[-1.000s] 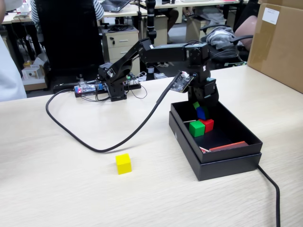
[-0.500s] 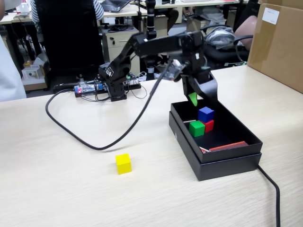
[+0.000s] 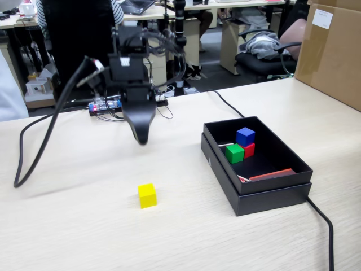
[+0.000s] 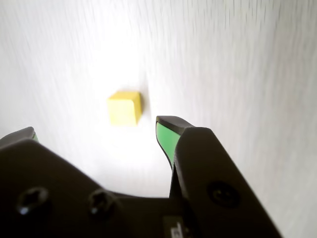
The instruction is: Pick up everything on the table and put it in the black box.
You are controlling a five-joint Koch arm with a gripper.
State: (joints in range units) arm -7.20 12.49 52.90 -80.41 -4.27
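A yellow cube (image 3: pixel 147 195) sits alone on the beige table (image 3: pixel 84 231); in the wrist view the yellow cube (image 4: pixel 124 107) lies just ahead of the jaws. The black box (image 3: pixel 265 189) stands at the right and holds the blue cube (image 3: pixel 245 136), the red cube (image 3: pixel 248 149) and the green cube (image 3: pixel 234 153). My gripper (image 3: pixel 142 138) hangs above the table, behind and a little left of the yellow cube. In the wrist view the gripper (image 4: pixel 96 130) is open and empty, its green-padded jaws wide apart.
A thick black cable (image 3: pixel 42 141) loops over the table at the left, and another cable (image 3: pixel 324 223) runs off past the box's front right corner. A big brown carton (image 3: pixel 333 51) stands at the far right. A red strip (image 3: pixel 273 174) lies inside the box.
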